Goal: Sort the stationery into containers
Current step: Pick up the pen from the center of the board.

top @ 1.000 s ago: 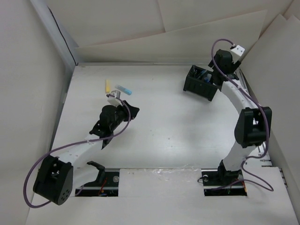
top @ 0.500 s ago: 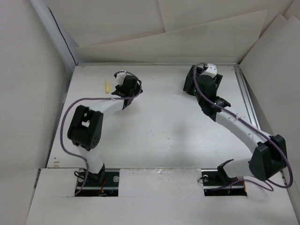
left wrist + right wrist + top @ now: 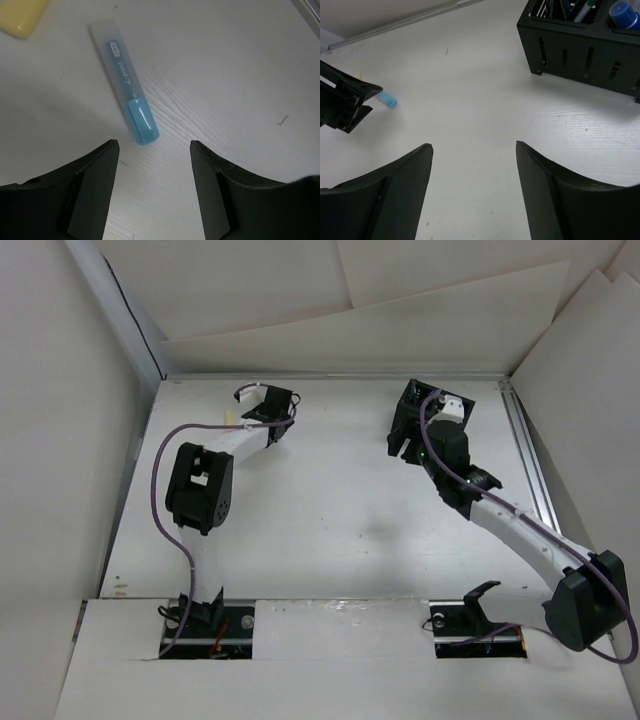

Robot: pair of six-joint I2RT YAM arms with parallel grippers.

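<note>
A light-blue highlighter lies on the table just beyond my left gripper's open, empty fingertips. A yellow highlighter lies beside it at the far left, and shows in the top view. There my left gripper hides the blue one. The black organiser holds several pens and a blue-capped marker. My right gripper is open and empty above bare table, left of the organiser. The blue highlighter's tip also shows in the right wrist view.
White walls close in the table at the back and both sides. A metal rail runs along the right edge. My left gripper shows at the left of the right wrist view.
The left arm has moved forward, over the highlighters. The right arm has come round from behind the organiser and now points left beside it.
</note>
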